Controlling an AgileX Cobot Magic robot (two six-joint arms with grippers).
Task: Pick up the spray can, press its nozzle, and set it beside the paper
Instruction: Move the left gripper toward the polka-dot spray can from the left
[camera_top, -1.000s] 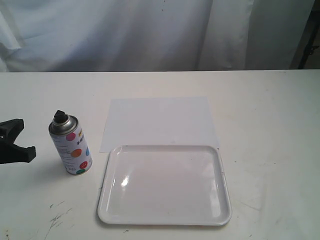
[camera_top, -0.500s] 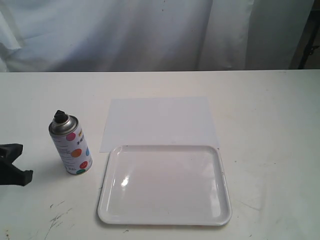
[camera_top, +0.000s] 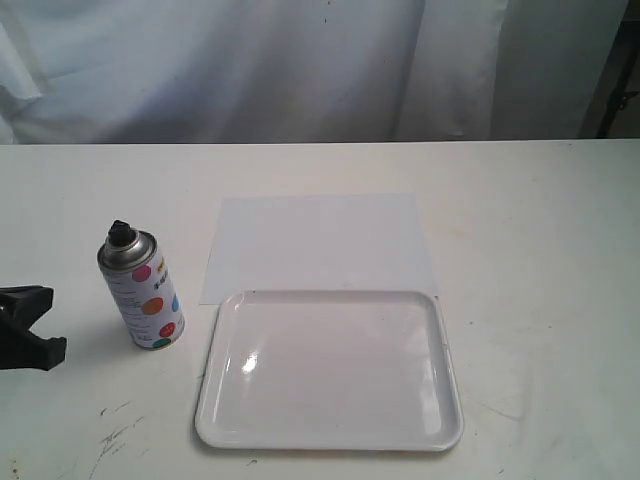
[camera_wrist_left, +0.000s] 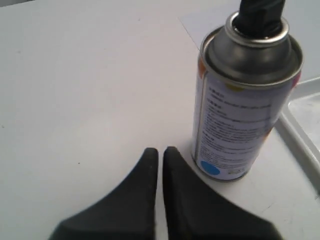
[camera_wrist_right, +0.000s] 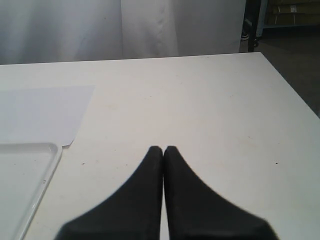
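The spray can stands upright on the white table, left of the tray, its black nozzle on top. The white paper lies flat behind the tray, to the can's right. My left gripper sits low at the left edge, a short way left of the can, just starting to open and holding nothing. In the left wrist view the can and nozzle stand just beyond the left gripper, not touching it. The right gripper is shut over bare table; the paper lies off to one side.
A glossy white tray with a raised rim lies in front of the paper, close to the can's right. Its corner shows as the tray in the right wrist view. White curtains hang behind the table. The table's far-right edge is near.
The left gripper moved toward the table's front edge and slightly down, and is still moving slowly. The can, paper and tray have not moved.
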